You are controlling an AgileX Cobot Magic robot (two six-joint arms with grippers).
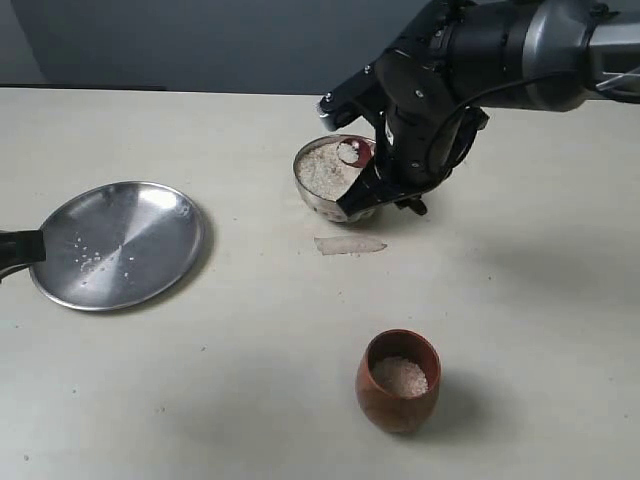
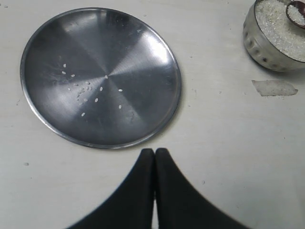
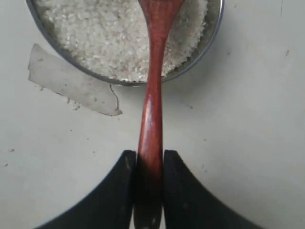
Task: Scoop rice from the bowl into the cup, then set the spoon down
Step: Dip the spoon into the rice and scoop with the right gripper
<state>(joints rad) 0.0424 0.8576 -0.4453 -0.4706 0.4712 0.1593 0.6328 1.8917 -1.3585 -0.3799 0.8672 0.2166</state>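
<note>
The steel bowl (image 1: 318, 203) holds a heap of white rice (image 1: 318, 172) at the back middle of the table. My right gripper (image 3: 150, 155) is shut on the handle of the wooden spoon (image 3: 151, 95). The spoon's oval end (image 1: 352, 152) sits over the rice with grains in it. In the exterior view the right gripper (image 1: 372, 192) hangs at the bowl's right rim. The reddish-brown cup (image 1: 398, 400) stands near the front, partly filled with rice (image 1: 400, 376). My left gripper (image 2: 155, 151) is shut and empty, just off the edge of the plate.
A wide flat steel plate (image 1: 150, 215) with a few stray grains lies at the left, beside the left gripper (image 1: 38, 246). A torn pale scrap (image 1: 350, 245) lies flat on the table just in front of the bowl.
</note>
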